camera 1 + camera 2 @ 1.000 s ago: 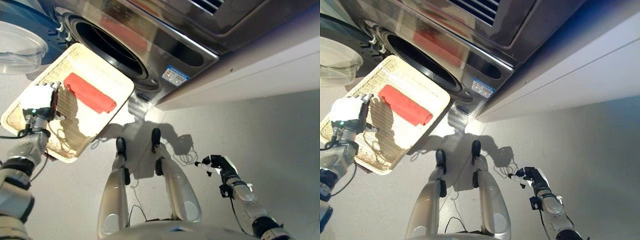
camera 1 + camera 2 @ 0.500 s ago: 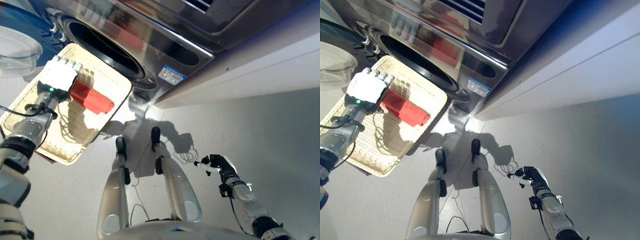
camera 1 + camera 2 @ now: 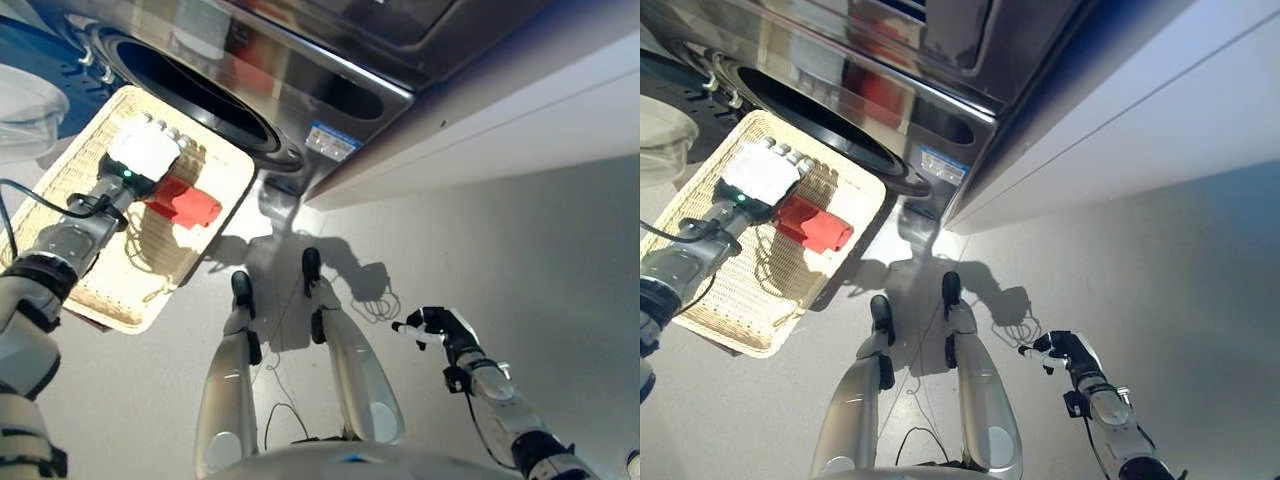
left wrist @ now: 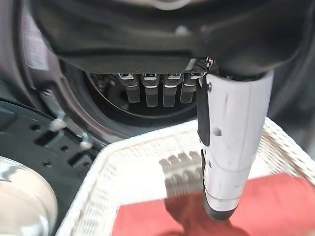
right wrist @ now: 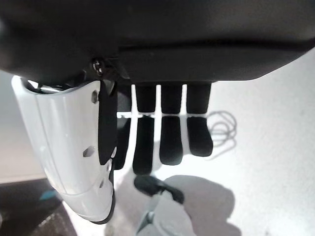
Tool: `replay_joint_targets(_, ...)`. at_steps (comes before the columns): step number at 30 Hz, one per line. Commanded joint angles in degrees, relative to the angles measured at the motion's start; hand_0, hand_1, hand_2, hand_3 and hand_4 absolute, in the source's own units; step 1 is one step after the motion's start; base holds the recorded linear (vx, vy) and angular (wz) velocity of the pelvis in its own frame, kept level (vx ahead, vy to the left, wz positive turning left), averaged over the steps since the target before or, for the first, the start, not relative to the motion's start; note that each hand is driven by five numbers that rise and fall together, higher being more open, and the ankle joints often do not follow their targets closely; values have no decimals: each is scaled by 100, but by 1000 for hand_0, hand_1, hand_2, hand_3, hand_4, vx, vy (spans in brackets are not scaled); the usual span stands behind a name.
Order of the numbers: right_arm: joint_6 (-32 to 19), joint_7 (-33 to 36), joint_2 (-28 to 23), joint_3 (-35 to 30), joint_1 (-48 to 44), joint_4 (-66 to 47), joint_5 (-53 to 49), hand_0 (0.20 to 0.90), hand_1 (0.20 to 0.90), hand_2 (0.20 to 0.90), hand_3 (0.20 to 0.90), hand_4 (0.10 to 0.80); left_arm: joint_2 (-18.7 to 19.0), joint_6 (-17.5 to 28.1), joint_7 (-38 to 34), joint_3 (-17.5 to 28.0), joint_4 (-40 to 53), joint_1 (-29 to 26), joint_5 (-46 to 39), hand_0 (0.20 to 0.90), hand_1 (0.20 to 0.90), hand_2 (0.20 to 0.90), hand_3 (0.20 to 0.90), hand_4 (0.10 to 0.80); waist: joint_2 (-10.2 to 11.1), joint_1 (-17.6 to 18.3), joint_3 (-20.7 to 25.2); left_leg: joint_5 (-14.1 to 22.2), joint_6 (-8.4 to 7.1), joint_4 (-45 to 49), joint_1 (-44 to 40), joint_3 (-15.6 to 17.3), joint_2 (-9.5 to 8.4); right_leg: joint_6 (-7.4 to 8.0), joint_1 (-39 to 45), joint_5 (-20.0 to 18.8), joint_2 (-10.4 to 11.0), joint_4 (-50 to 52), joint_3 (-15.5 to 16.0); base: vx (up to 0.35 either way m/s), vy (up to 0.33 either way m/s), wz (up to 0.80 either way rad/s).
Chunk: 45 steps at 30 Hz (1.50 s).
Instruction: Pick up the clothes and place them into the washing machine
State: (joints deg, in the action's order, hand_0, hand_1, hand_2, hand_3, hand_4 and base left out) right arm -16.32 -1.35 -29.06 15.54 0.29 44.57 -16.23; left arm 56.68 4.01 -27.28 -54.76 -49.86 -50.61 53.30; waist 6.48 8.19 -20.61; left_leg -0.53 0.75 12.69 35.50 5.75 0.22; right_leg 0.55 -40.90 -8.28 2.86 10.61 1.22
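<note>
A folded red cloth (image 3: 186, 204) lies in a pale wicker basket (image 3: 84, 288) on the floor, just before the washing machine's round opening (image 3: 190, 92). My left hand (image 3: 146, 152) hovers over the cloth's end nearest the drum. In the left wrist view its fingers (image 4: 156, 89) are straight and its white-covered thumb (image 4: 230, 147) points down, the tip at the red cloth (image 4: 290, 206). Nothing is held. My right hand (image 3: 441, 324) hangs low at the right over bare floor, with fingers (image 5: 171, 132) relaxed and empty.
The machine's door (image 3: 22, 98) stands swung open at the far left, beside the basket. A white cabinet (image 3: 520, 110) adjoins the machine on the right. Grey floor (image 3: 520, 250) stretches out in front of the cabinet.
My left hand has travelled from the basket's left rim across to the red cloth, nearer the drum. The view has also shifted a little. The right hand has stayed put.
</note>
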Motion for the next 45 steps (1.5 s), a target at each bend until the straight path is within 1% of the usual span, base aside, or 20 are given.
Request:
replay_joint_targets(1, -115, -13, -702, -145, 675, -185, -112, 900, 900, 900, 900, 800, 135, 78, -63, 259, -46, -186, -278, 900, 900, 900, 900, 800, -174, 179, 504, 54, -235, 329, 660, -255, 7, 282, 210, 93, -83, -49, 104, 98, 33, -11)
replay_joint_targets(5, -116, -33, -767, -168, 683, -185, -135, 900, 900, 900, 900, 800, 80, 200, 22, 101, -137, -230, -433, 900, 900, 900, 900, 800, -158, 216, 466, 133, -214, 479, 790, -208, 11, 277, 96, 96, -77, 34, 79, -6, 27, -6)
replay_joint_targets(7, -113, -31, -779, -180, 678, -171, -142, 900, 900, 900, 900, 800, 99, 314, 101, 20, -62, -256, -529, 900, 900, 900, 900, 800, -154, 234, 448, 162, -206, 534, 842, -192, 9, 276, 39, 95, -76, 63, 62, -3, 21, -1)
replay_joint_targets(11, -110, -52, -839, -169, 636, -199, -160, 900, 900, 900, 900, 800, 98, 404, 192, -129, -184, -308, -638, 900, 900, 900, 900, 800, -113, 274, 408, 224, -182, 667, 976, -164, 20, 284, -99, 79, -67, 145, 21, -11, 46, -3)
replay_joint_targets(18, -80, -63, -848, -182, 596, -266, -237, 900, 900, 900, 900, 800, 85, 572, 439, -219, -157, -331, -898, 900, 900, 900, 900, 800, -75, 325, 333, 345, -138, 954, 1221, -106, 12, 283, -338, 77, -68, 315, -46, -13, 42, -5)
replay_joint_targets(23, -46, -98, -865, -183, 554, -263, -251, 900, 900, 900, 900, 800, -9, 657, 712, -172, -325, -295, -1255, 900, 900, 900, 900, 800, -30, 364, 275, 389, -112, 1065, 1347, -80, 12, 299, -432, 53, -49, 340, -66, -13, 36, -4)
replay_joint_targets(24, -23, -106, -880, -204, 550, -300, -255, 900, 900, 900, 900, 800, -17, 692, 862, -163, -316, -281, -1378, 900, 900, 900, 900, 800, -25, 372, 264, 395, -108, 1068, 1363, -81, 6, 300, -450, 51, -46, 337, -74, -4, 28, -3)
replay_joint_targets(26, -2, -128, -900, -223, 547, -338, -263, 900, 900, 900, 900, 800, -1, 710, 893, -136, -400, -307, -1438, 900, 900, 900, 900, 800, -10, 396, 246, 409, -107, 1104, 1401, -74, 8, 306, -497, 34, -37, 348, -70, -6, 32, -3)
replay_joint_targets(30, 3, -132, -872, -192, 496, -356, -250, 900, 900, 900, 900, 800, -83, 693, 909, -101, -652, -290, -1536, 900, 900, 900, 900, 800, 36, 431, 233, 435, -97, 1125, 1451, -43, 19, 314, -548, 11, -44, 329, -101, 1, 28, -5)
replay_joint_targets(34, 37, -122, -866, -198, 438, -393, -250, 900, 900, 900, 900, 800, -152, 600, 993, -14, -788, -263, -1609, 900, 900, 900, 900, 800, 75, 444, 201, 444, -83, 1134, 1502, -31, 21, 334, -557, -52, -44, 237, -134, 0, 0, 0)
replay_joint_targets(36, 52, -117, -842, -220, 419, -438, -252, 900, 900, 900, 900, 800, -242, 535, 980, 120, -953, -257, -1703, 524, 524, 524, 524, 531, 112, 458, 175, 425, -84, 1102, 1495, -27, 16, 346, -552, -79, -44, 187, -134, 0, 0, 0)
replay_joint_targets(37, 54, -118, -821, -224, 409, -442, -260, 900, 900, 900, 900, 800, -277, 513, 957, 178, -1055, -242, -1734, 200, 200, 200, 200, 300, 129, 468, 166, 423, -83, 1110, 1506, -26, 17, 347, -553, -92, -47, 170, -144, 0, 0, 0)
replay_joint_targets(39, 57, -104, -824, -231, 398, -478, -256, 900, 900, 900, 900, 800, -308, 484, 969, 204, -1091, -253, -1765, 200, 200, 200, 200, 300, 137, 478, 160, 426, -78, 1110, 1508, -23, 16, 347, -547, -106, -48, 146, -153, 0, 0, 0)
replay_joint_targets(43, 86, -85, -772, -254, 370, -531, -199, 900, 900, 900, 900, 800, -413, 402, 917, 458, -1282, -216, -1915, 200, 200, 200, 200, 300, 162, 485, 165, 417, -74, 1048, 1498, -1, -7, 355, -533, -160, -51, 42, -184, 14, 14, -5)
replay_joint_targets(45, 89, -76, -766, -278, 378, -535, -183, 900, 900, 900, 900, 800, -428, 374, 922, 517, -1240, -222, -1936, 200, 200, 200, 200, 300, 150, 482, 180, 413, -79, 1012, 1481, 5, -12, 361, -531, -183, -44, 3, -181, 11, 5, -2)
